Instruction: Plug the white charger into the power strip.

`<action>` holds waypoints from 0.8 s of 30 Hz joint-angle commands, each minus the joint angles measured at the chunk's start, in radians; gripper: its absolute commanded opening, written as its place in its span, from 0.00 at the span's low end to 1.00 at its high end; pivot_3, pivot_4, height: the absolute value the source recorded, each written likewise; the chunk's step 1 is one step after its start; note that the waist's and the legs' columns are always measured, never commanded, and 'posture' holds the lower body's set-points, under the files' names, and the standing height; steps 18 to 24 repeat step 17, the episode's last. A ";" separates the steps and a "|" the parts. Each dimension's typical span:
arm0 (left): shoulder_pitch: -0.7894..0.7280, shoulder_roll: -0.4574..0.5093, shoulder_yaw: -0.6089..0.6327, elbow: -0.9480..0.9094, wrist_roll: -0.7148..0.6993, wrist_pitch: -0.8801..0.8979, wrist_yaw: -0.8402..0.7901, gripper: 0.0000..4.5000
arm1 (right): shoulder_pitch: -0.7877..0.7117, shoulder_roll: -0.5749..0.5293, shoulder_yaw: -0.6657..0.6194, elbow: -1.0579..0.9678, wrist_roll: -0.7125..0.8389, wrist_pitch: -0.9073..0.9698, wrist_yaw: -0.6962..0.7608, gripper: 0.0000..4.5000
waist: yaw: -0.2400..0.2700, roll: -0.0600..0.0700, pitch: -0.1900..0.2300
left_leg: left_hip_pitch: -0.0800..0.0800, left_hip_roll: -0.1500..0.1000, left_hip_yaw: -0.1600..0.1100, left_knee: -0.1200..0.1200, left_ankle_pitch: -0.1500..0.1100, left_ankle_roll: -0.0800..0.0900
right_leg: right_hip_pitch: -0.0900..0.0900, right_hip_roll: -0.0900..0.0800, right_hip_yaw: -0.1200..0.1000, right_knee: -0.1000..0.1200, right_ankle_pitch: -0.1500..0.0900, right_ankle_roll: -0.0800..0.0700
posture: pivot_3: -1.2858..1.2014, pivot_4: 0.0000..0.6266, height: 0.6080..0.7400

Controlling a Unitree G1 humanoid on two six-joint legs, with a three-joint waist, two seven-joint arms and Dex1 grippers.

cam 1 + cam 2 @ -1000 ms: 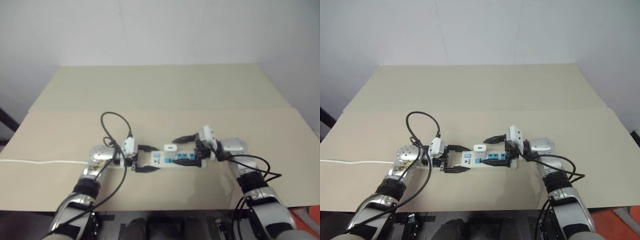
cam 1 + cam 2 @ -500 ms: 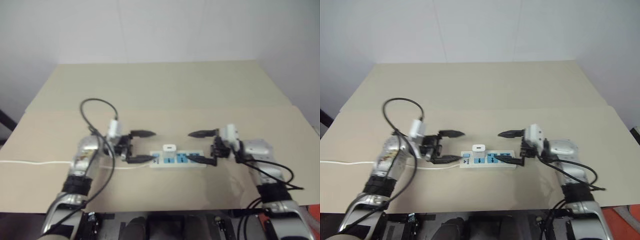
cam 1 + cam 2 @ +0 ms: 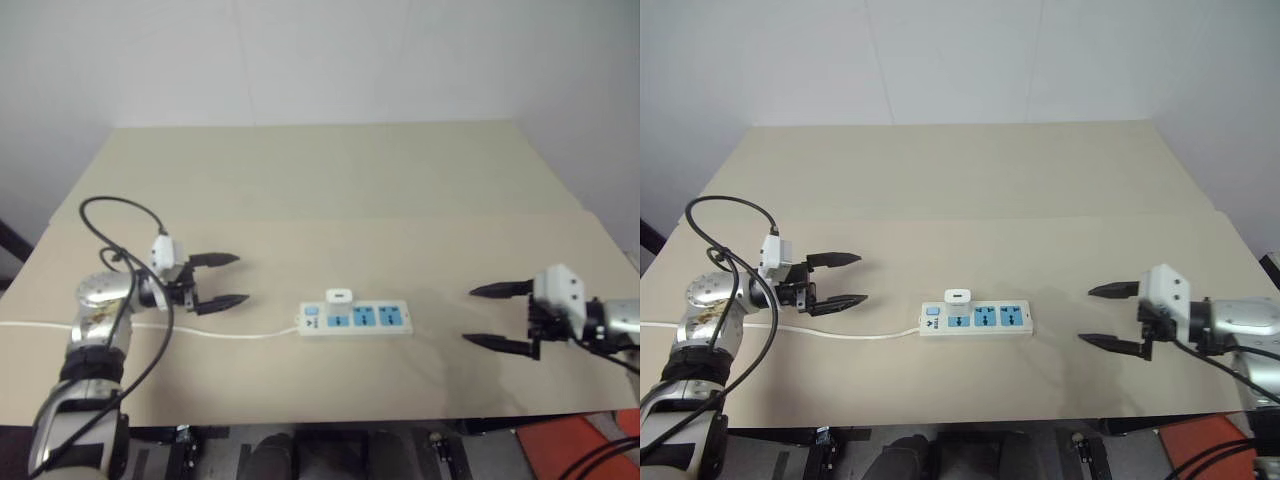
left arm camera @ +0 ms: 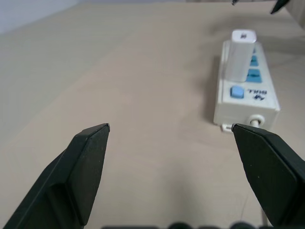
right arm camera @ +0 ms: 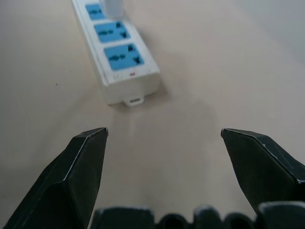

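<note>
White charger stands upright in power strip, socket nearest switch end, at table centre; seems fully seated. Small, light, rigid, smooth plastic: take hold on flat sides. Left gripper and right gripper both spread wide, empty, well apart from strip.

Beige table against a pale wall

The tabletop shows a seam line across its middle (running side to side); an orange-red patch lies below its near right corner.

Plain white wall, beige table, even light
</note>
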 commanded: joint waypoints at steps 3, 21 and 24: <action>0.043 0.017 0.018 -0.093 -0.014 0.019 0.004 1.00 | 0.086 -0.070 -0.147 -0.082 0.052 0.030 0.019 1.00 | 0.000 0.000 0.000 | 0.000 0.000 0.000 0.000 0.000 0.000 | 0.000 0.000 0.000 0.000 0.000 0.000 | 0.52 0.24 1.00; 0.135 0.033 0.027 -0.233 -0.039 0.090 0.026 1.00 | 0.167 -0.069 -0.168 -0.186 0.063 0.109 -0.013 1.00 | -0.001 -0.001 0.001 | 0.000 0.001 0.000 0.000 0.000 0.000 | 0.001 -0.001 0.001 0.000 0.000 0.000 | 0.52 0.24 1.00; 0.135 0.033 0.027 -0.233 -0.039 0.090 0.026 1.00 | 0.167 -0.069 -0.168 -0.186 0.063 0.109 -0.013 1.00 | -0.001 -0.001 0.001 | 0.000 0.001 0.000 0.000 0.000 0.000 | 0.001 -0.001 0.001 0.000 0.000 0.000 | 0.52 0.24 1.00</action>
